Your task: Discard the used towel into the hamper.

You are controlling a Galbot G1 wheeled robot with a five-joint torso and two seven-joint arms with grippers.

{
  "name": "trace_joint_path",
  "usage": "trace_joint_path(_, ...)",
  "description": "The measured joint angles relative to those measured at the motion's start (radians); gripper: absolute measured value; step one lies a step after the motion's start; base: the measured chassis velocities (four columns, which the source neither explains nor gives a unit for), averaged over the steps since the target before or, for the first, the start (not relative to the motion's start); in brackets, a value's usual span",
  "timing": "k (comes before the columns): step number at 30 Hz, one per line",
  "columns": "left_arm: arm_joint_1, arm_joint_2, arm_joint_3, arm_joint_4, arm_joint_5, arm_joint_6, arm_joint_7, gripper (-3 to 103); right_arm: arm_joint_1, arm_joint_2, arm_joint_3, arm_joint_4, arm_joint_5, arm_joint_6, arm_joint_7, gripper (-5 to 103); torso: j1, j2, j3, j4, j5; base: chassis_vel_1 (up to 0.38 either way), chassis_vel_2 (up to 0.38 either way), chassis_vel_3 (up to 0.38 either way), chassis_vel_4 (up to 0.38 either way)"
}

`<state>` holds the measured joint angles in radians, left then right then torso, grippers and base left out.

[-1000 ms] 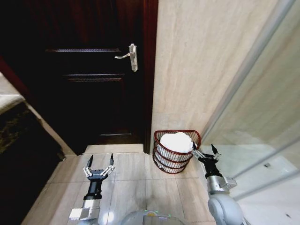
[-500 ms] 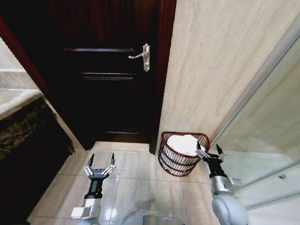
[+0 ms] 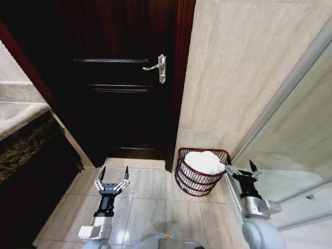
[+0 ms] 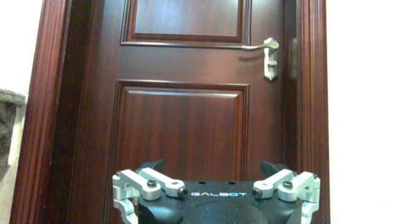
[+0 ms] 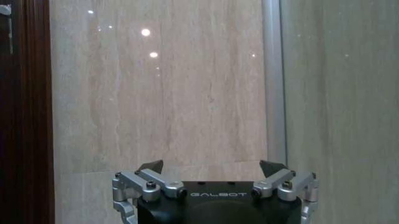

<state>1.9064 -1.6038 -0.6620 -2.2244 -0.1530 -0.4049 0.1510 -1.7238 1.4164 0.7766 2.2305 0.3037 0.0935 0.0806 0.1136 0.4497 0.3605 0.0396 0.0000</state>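
My right gripper (image 3: 243,169) is hanging spread wide and empty at lower right, just beside the hamper (image 3: 199,179) holding the white towel (image 3: 205,161); my left gripper (image 3: 112,177) is gaping empty at lower left.

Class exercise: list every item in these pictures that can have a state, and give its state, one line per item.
Hamper: upright on the floor by the wall, holding the towel.
Towel: white, heaped inside the hamper, released.
Door: shut, handle level.
Left end effector: open, empty, above the floor tiles.
Right end effector: open, empty, beside the hamper's rim.
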Motion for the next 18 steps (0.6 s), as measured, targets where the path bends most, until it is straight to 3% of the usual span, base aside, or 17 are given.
trace_joint_path(11, -0.006, 0.014, -0.001, -0.025, -0.002, 0.048, 0.003, 100, -0.029, 0.015, 0.009, 0.046, 0.003, 0.010, -0.010, 100, 0.017, 0.042, 0.025, 0.0002, 0.0000, 0.000, 0.000, 0.000, 0.000)
trace_joint_path(18, -0.015, 0.094, -0.029, -0.063, -0.032, 0.136, -0.019, 100, -0.043, 0.030, -0.004, 0.087, 0.002, -0.006, -0.060, 100, 0.029, 0.073, 0.044, 0.0000, -0.0001, 0.000, 0.000, 0.000, 0.000)
